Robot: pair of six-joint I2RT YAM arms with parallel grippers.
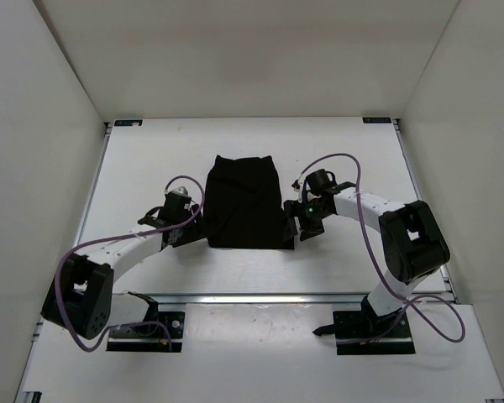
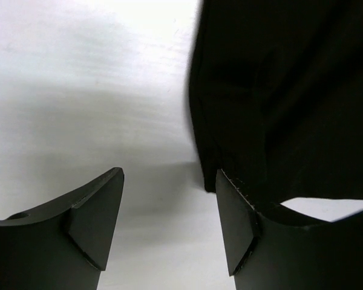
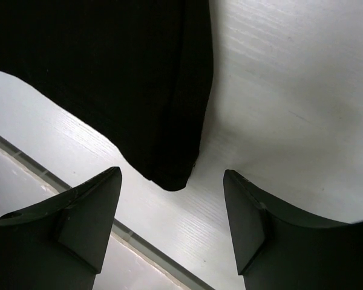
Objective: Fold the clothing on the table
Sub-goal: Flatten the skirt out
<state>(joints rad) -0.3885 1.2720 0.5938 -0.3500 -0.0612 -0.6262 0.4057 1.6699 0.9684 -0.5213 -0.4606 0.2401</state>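
The black clothing (image 1: pixel 245 201) lies flat in a compact, roughly rectangular shape at the middle of the white table (image 1: pixel 151 159). My left gripper (image 1: pixel 196 228) sits at its lower left edge. In the left wrist view that gripper (image 2: pixel 169 175) is open over bare table, and the clothing (image 2: pixel 284 96) has its corner just beside the right finger (image 2: pixel 239 223). My right gripper (image 1: pixel 291 223) is at the garment's lower right corner. From the right wrist, that gripper (image 3: pixel 172 173) is open, with the clothing's (image 3: pixel 109 66) rounded corner hanging ahead between the fingers, not pinched.
A metal rail (image 1: pixel 260 298) runs along the table's near edge and shows under my right gripper as a grey strip (image 3: pixel 145 241). White walls enclose the left, right and far sides. Purple cables loop off both arms.
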